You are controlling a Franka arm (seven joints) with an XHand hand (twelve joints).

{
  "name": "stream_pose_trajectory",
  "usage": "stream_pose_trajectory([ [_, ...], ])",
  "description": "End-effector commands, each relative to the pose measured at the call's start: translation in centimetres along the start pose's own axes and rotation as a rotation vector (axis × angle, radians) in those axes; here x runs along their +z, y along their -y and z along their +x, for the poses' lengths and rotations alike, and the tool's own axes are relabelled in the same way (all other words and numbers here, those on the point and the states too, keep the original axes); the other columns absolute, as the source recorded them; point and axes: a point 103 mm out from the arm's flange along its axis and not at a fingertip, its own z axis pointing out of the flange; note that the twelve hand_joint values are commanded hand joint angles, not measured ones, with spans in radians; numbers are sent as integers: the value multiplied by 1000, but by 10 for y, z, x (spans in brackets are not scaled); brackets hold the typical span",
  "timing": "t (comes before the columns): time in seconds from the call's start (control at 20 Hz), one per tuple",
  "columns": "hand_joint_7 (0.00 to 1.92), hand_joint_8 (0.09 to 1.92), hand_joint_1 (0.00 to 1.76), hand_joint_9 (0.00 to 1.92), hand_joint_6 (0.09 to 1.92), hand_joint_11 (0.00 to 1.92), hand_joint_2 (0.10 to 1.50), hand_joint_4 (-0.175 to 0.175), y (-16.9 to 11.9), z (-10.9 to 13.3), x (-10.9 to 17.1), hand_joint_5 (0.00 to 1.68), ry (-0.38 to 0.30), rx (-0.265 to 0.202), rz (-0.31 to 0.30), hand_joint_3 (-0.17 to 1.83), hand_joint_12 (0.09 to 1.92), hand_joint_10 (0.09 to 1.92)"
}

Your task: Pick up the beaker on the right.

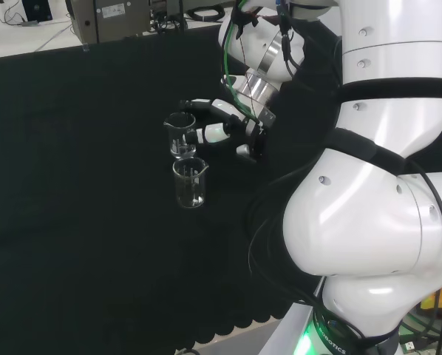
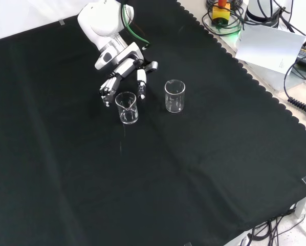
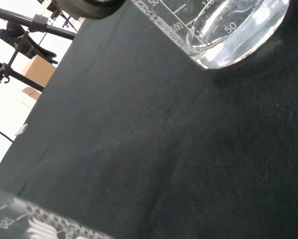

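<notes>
Two clear glass beakers stand on the black cloth. In the front view one beaker (image 2: 127, 107) is at the left and the other beaker (image 2: 174, 96) at the right. In the head view the first beaker (image 1: 180, 135) is the farther one and the second (image 1: 190, 183) stands nearer. The hand (image 2: 123, 77) reaches down to the left beaker, with straight fingers (image 2: 141, 84) spread on either side of its rim and not closed on it. In the head view the hand (image 1: 222, 132) is just right of the farther beaker. The wrist view shows a beaker base (image 3: 228, 35) close up and part of a second beaker (image 3: 29, 224).
The arm's white links (image 1: 383, 185) take up the right of the head view. Beyond the cloth's scalloped edge (image 2: 255, 82) lie a white sheet (image 2: 268, 46), cables and a yellow and red button box (image 2: 222, 10). Open cloth (image 2: 143, 179) spreads in front of the beakers.
</notes>
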Motion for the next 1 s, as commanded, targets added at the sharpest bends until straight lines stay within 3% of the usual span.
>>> stream_pose_trajectory([
  [0.05,231,630,862,335,87,0,899,-25,-5,-2,2,371,-41,-9,-19,-175,1307,600],
  [0.5,237,641,881,342,87,0,894,-25,-14,1,15,378,-70,-43,-7,-175,1321,598],
  [1.0,288,675,903,388,87,1,892,-25,-17,-4,21,411,-88,-32,-17,-175,1359,605],
])
